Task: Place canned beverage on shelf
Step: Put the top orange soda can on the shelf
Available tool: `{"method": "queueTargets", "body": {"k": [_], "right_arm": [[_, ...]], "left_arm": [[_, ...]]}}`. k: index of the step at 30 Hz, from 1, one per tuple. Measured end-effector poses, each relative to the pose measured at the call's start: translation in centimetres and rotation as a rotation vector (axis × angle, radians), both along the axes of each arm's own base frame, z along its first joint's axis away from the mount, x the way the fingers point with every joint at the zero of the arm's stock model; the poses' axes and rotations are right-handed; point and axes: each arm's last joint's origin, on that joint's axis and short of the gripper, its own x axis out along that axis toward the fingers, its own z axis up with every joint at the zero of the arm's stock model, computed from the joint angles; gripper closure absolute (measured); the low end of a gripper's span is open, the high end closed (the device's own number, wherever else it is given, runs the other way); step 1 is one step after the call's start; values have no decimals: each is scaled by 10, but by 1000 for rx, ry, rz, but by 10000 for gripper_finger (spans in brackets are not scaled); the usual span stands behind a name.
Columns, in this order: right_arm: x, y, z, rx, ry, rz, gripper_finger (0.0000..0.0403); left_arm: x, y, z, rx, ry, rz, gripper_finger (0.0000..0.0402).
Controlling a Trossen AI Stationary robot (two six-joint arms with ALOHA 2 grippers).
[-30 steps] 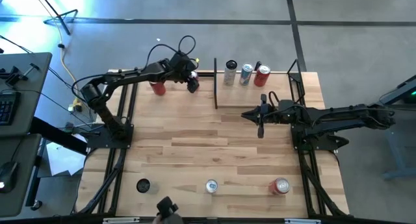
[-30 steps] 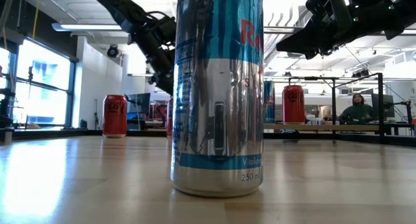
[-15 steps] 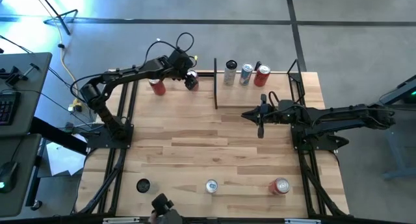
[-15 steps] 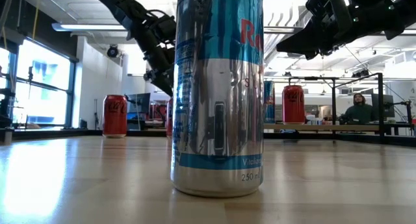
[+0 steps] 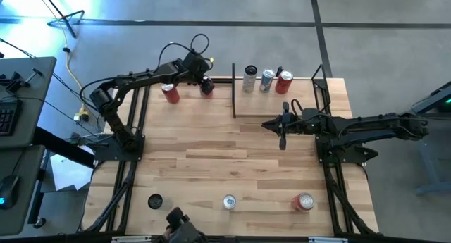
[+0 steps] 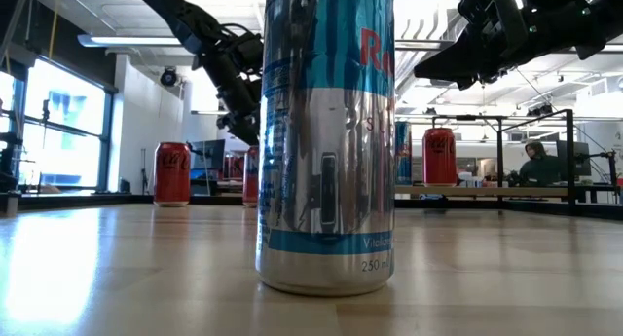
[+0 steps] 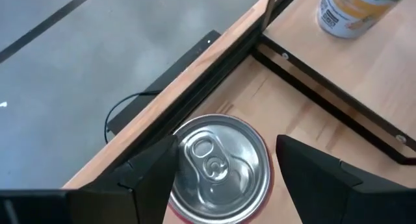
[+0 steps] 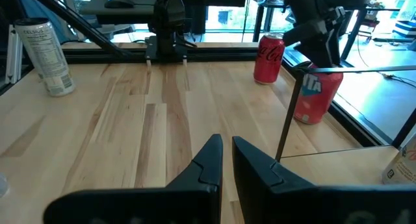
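Reaching step, grasp not yet made: left gripper (image 7: 224, 169) poised over a red aluminium can with a silver pull-tab lid (image 7: 220, 165) at the far edge of the table, fingers spread and flanking the lid on both sides, no contact visible. Same can standing upright just left of the small light-wood shelf board edged by thin black metal posts (image 5: 271, 102), near its left post, with a second red can (image 5: 170, 94) a little further left along the far edge. Shelf already carrying three cans at its far side: a pale one, a blue-silver one and a red one. Right gripper (image 5: 282, 127) waiting over the table just in front of the shelf, fingers brought close together with only a thin gap, holding nothing. Three more cans along the near edge, among them a tall silver-and-blue can (image 6: 326, 136). Next, by judgement: lower around the can body, close squarely without tipping it, lift clear of the black post, carry right, set down on bare board away from the standing cans.
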Motion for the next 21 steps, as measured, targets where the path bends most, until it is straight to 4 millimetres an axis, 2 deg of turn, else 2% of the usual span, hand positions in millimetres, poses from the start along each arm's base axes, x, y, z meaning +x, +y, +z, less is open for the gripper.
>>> {"method": "queueTargets", "body": {"k": [6,9,15,21], "right_arm": [[0,0,0,0,0,0,384],[0,0,0,0,0,0,384],[0,0,0,3,0,-1,384],[0,0,0,7,-1,-1,384]], "left_arm": [[0,-8,5,8,8,-29,149],[-3,-12,14,23,-2,-30,149],[-13,-4,23,-18,17,13,149],[-18,3,18,-66,10,37,140]]}}
